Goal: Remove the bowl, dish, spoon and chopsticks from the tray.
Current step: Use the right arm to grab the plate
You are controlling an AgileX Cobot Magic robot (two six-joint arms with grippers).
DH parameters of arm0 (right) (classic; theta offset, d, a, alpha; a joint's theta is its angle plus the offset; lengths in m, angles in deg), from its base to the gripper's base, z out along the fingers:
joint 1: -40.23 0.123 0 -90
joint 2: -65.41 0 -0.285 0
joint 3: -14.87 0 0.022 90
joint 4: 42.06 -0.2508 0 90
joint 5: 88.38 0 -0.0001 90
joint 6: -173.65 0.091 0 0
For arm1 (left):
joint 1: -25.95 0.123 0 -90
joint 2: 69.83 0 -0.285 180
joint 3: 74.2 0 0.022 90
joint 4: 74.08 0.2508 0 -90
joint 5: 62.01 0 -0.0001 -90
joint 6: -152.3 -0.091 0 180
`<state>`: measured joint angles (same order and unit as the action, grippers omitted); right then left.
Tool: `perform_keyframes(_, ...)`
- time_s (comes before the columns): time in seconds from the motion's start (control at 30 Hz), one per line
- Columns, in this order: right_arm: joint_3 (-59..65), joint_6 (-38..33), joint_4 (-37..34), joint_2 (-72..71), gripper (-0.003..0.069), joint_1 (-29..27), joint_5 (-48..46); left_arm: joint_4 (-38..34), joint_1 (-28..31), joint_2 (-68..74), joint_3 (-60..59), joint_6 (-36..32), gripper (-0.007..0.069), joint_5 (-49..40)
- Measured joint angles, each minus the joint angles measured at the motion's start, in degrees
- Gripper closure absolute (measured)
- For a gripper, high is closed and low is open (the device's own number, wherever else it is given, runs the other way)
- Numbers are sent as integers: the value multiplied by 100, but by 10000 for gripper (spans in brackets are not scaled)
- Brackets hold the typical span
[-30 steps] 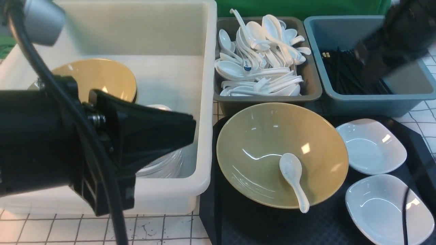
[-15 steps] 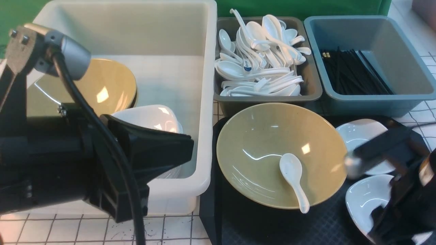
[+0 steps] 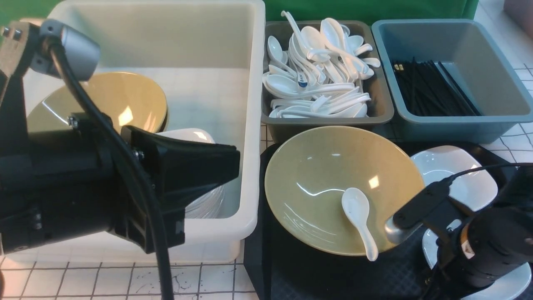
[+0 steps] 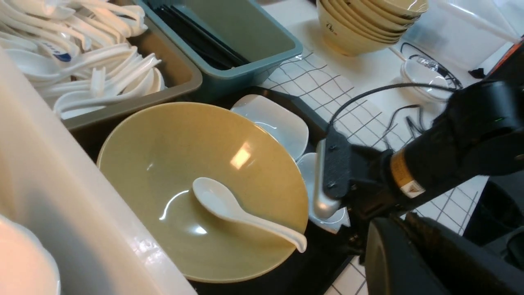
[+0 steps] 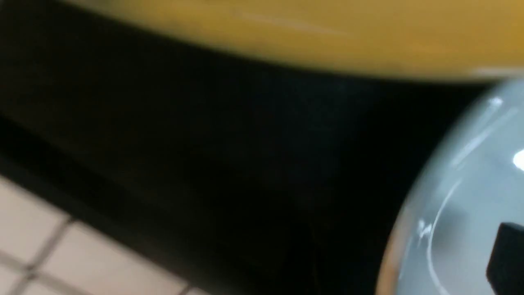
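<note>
The olive-yellow bowl (image 3: pixel 316 166) stands on the left part of the black tray (image 3: pixel 316 277), and the white spoon (image 3: pixel 359 221) lies inside it with its handle over the near rim. Both also show in the left wrist view, bowl (image 4: pixel 163 147) and spoon (image 4: pixel 241 213). Two white dishes sit on the tray's right: the far dish (image 3: pixel 470 171) and the near dish (image 3: pixel 514 285). My right arm (image 3: pixel 487 246) hangs low over the near dish; one dark fingertip (image 5: pixel 507 258) shows above it. My left arm (image 3: pixel 83 187) is over the white tub; its jaws show only as a dark mass. No chopsticks show on the tray.
A white tub (image 3: pixel 252 125) at left holds a yellow bowl (image 3: pixel 120 100) and white dishes (image 3: pixel 195 137). Behind the tray stand a grey tub (image 3: pixel 329 121) of spoons and a blue-grey tub (image 3: pixel 458 123) with black chopsticks (image 3: pixel 429 89). Stacked yellow bowls (image 4: pixel 368 24) stand far right.
My right arm has swung from above the chopstick tub down to the tray's near right, over the near white dish. My left arm has shifted slightly over the white tub.
</note>
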<state>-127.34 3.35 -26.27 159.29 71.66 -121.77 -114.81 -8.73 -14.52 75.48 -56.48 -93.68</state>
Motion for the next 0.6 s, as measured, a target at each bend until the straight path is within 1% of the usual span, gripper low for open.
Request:
perform_keyframes(0.1,-70,250,301,260,103,5,38,-135,0,0,0,-93,625,5)
perform_keyframes(0.2,-127,342,379,382,121,5,38,-261,0,0,0,-204,625,5)
perform_keyframes(0.27,-176,371,374,443,154,11,-5,-353,0,0,0,-326,625,-14)
perform_keyframes(0.37,-188,389,275,469,238,45,-48,-472,0,0,0,-467,625,-14)
perform_keyframes(0.43,-194,390,228,480,340,68,-88,-510,0,0,0,-521,625,-14)
perform_keyframes(0.5,-189,411,376,485,432,68,-220,-526,0,0,0,-534,625,-14)
perform_keyframes(0.53,-179,411,406,479,441,68,-245,-526,0,0,0,-543,625,-14)
perform_keyframes(0.57,-173,386,661,430,479,61,-323,-531,0,0,0,-580,625,-14)
perform_keyframes(0.6,-157,386,703,399,479,61,-334,-541,0,0,0,-598,625,-14)
